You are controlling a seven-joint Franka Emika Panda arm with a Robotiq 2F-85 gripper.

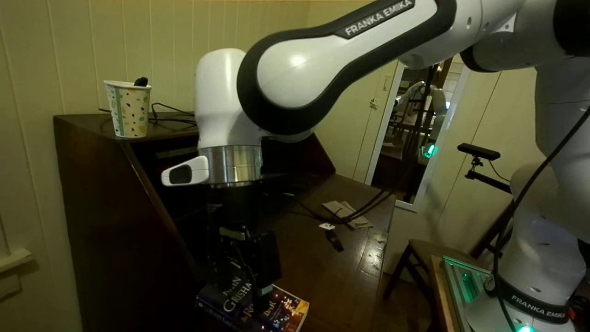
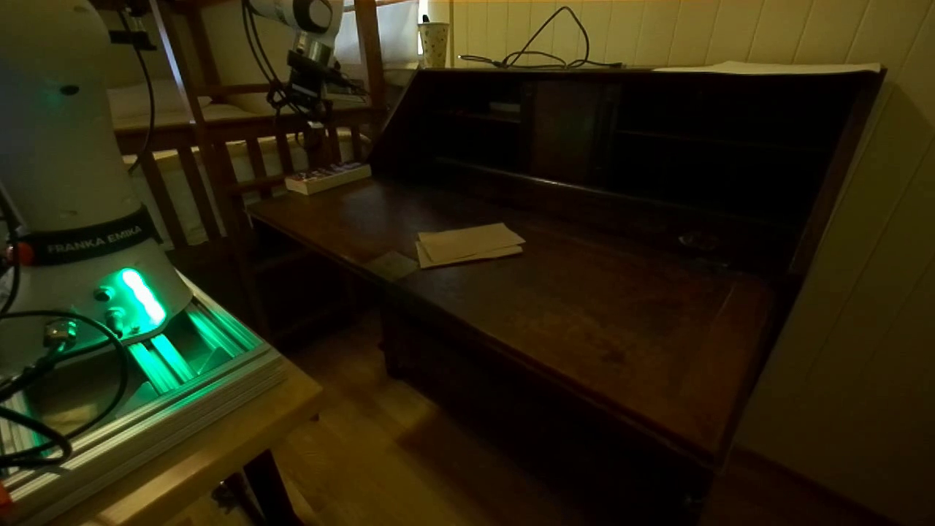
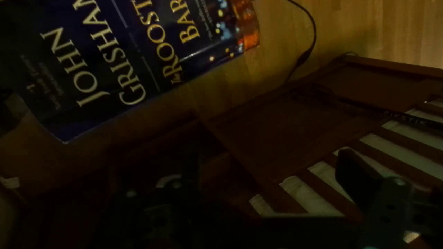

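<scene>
Paperback [image 2: 328, 177] unheld: alignment needed before contact

Gripper [image 3: 268, 160] is spread wide, nothing between its 2 fingers [image 3: 356, 176]. Paperback is laid flat, cover up, on the desk [image 2: 584, 307], close to the desk's end; a gap up to the fingertips is seen in an exterior view. In the wrist view the cover is framed up and left of the fingers, so jaws are judged off-centre.

For a clean approach: jaws should be centred over the paperback first, squared across its shorter side, then lowered slowly. Whether that width fits the jaws cannot be told. Sideways nudging is best avoided; the paperback could be pushed over the desk's end. Brown papers [image 2: 471, 245] are well apart, no clash expected.
</scene>
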